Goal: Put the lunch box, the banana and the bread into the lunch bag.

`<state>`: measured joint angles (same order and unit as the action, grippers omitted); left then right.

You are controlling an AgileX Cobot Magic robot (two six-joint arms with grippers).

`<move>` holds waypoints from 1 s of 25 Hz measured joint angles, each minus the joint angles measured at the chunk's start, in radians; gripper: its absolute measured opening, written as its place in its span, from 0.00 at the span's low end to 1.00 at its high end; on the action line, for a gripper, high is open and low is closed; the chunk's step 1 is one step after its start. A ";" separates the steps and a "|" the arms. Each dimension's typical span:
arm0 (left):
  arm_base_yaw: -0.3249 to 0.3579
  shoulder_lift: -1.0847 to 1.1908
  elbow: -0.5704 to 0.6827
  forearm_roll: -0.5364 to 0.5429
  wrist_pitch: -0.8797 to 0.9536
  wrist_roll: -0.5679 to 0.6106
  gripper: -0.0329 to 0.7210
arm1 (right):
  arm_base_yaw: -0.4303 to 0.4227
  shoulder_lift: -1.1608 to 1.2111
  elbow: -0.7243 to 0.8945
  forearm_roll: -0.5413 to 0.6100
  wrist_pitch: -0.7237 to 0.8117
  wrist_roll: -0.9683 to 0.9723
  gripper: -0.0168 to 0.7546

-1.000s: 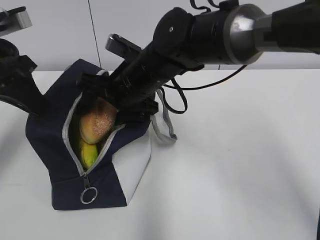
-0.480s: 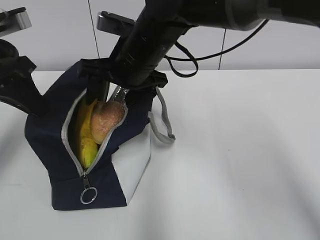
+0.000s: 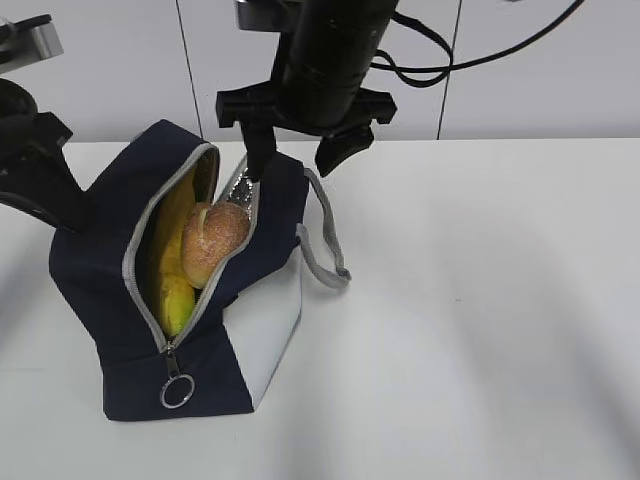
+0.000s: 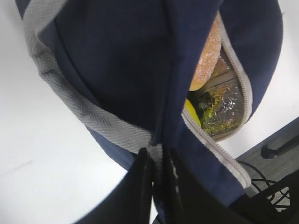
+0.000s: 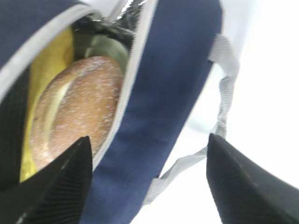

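The work surface is a plain white table [image 3: 480,330], matte and unmarked; behind it stands a pale wall [image 3: 560,80] divided by dark vertical seams.

The lunch bag [image 3: 100,280] stands on the left part of the table, zipper parted, its ring pull [image 3: 177,391] hanging at the near end. Inside the opening, the bread [image 3: 212,241] lies uppermost against the right zipper edge, with the banana [image 3: 172,290] beside and below it along the left side. In the left wrist view, the lunch box [image 4: 223,105] shows deeper in the bag, under the bread; only part of it is visible.

The right gripper [image 3: 296,160] hangs above the bag's rear rim, jaws spread wide and empty, clear of the bread. The left gripper [image 4: 158,184] is clenched on the bag's fabric where the grey strap [image 4: 88,114] meets the body, at the left rear of the bag.
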<state>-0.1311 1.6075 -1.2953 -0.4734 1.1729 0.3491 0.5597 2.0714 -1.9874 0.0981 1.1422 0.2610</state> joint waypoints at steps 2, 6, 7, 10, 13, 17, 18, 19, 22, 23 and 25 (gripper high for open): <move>0.000 0.000 0.000 0.000 0.000 0.000 0.08 | -0.012 0.013 -0.001 -0.001 0.007 0.013 0.76; 0.000 0.000 0.000 0.000 0.000 0.000 0.08 | -0.031 0.052 -0.001 0.001 0.018 0.037 0.75; 0.000 0.000 0.000 0.000 0.000 0.000 0.08 | -0.033 0.059 -0.001 0.001 0.018 0.037 0.75; 0.000 0.000 0.000 0.000 0.000 0.000 0.08 | -0.035 0.068 -0.001 0.010 0.016 0.039 0.73; 0.000 0.000 0.000 0.000 0.000 0.000 0.08 | -0.035 0.076 -0.001 0.024 0.007 0.039 0.69; 0.000 0.000 0.000 0.000 0.000 0.000 0.08 | -0.035 0.116 -0.002 0.051 0.007 0.039 0.61; 0.000 0.000 0.000 0.000 0.000 0.000 0.08 | -0.035 0.122 -0.002 0.060 0.007 0.039 0.59; 0.000 0.000 0.000 0.000 0.000 0.000 0.08 | -0.035 0.127 -0.002 0.069 0.007 0.039 0.56; 0.000 0.000 0.000 0.000 0.000 0.000 0.08 | -0.035 0.131 -0.002 0.084 0.007 0.039 0.38; 0.000 0.000 0.000 0.000 0.000 0.000 0.08 | -0.035 0.131 -0.002 0.084 0.007 0.036 0.30; 0.000 0.000 0.000 0.000 0.001 0.000 0.08 | -0.035 0.131 -0.006 0.084 0.012 0.008 0.11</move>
<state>-0.1311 1.6075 -1.2953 -0.4734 1.1736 0.3491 0.5249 2.2019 -1.9935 0.1824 1.1539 0.2692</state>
